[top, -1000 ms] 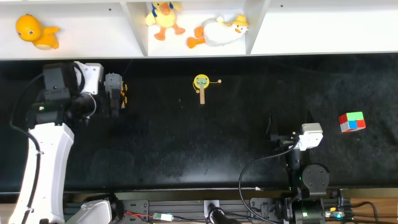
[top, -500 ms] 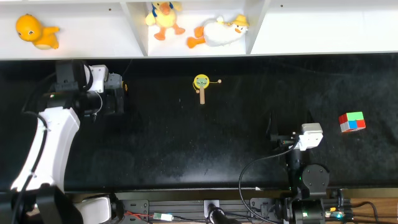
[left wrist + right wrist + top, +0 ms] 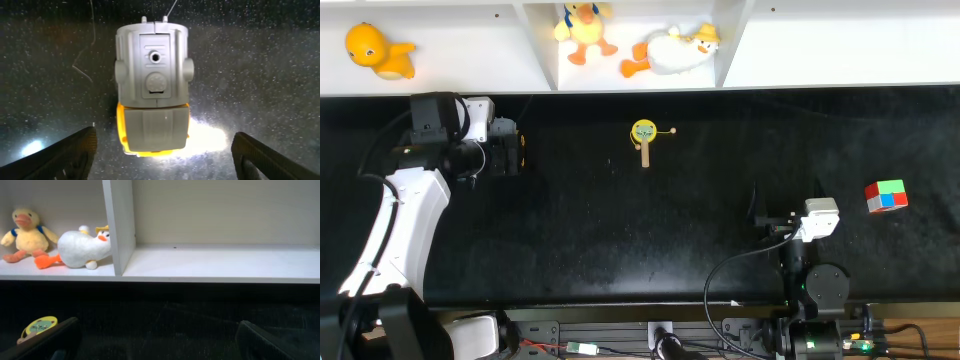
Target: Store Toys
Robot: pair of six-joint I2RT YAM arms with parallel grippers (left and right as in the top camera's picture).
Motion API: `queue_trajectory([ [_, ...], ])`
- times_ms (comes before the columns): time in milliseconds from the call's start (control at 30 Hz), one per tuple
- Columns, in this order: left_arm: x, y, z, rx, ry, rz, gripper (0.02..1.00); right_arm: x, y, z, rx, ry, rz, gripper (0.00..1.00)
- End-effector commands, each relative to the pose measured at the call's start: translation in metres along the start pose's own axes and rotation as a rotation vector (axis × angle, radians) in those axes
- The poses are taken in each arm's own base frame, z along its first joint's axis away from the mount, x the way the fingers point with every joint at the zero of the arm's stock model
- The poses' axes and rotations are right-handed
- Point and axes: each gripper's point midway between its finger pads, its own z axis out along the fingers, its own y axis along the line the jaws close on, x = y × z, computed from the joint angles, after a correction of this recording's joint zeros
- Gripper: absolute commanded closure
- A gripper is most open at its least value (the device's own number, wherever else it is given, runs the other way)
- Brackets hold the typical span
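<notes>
Left gripper point(image 3: 164, 135) hovers wide open and empty, toy robot point(image 3: 152, 85) lying centred just ahead between its fingers; right gripper point(image 3: 157, 330) gapes empty too; a lopsided close could squirt that smooth shell sideways.

Lab bench point(image 3: 670, 230) w/ toy shelf point(image 3: 820, 60)

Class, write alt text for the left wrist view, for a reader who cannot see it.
A grey-and-yellow toy lies on a black speckled tabletop, seen from directly above. The left hand is open, its dark fingers set wide apart on either side of the toy, neither touching it.
</notes>
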Motion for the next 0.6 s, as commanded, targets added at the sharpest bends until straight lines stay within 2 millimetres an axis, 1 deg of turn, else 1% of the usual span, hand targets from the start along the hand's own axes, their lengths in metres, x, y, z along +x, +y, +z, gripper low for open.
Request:
queue_trajectory([
  [33,0.005,0.003,0.004,-0.032,0.021,0.082,0.143,0.004,-0.002,0.0,0.008,0.001,0.007,0.005],
  [167,0.008,0.003,0.007,-0.03,0.036,0.11,0.15,0.004,-0.002,0.0,0.008,0.001,0.007,0.007],
  [367,0.018,0.006,0.025,-0.023,0.096,0.116,0.163,0.004,-0.002,0.0,0.008,0.0,0.007,0.005],
  [433,0.017,0.006,0.027,-0.023,0.095,0.115,0.244,0.004,-0.002,0.0,0.008,0.001,0.007,0.005],
  [500,0.015,0.006,0.027,-0.024,0.088,0.116,0.347,0.004,-0.002,0.0,0.008,0.001,0.007,0.007],
  [600,0.013,0.006,0.027,-0.025,0.076,0.118,0.457,0.004,-0.002,0.0,0.008,0.0,0.007,0.007],
])
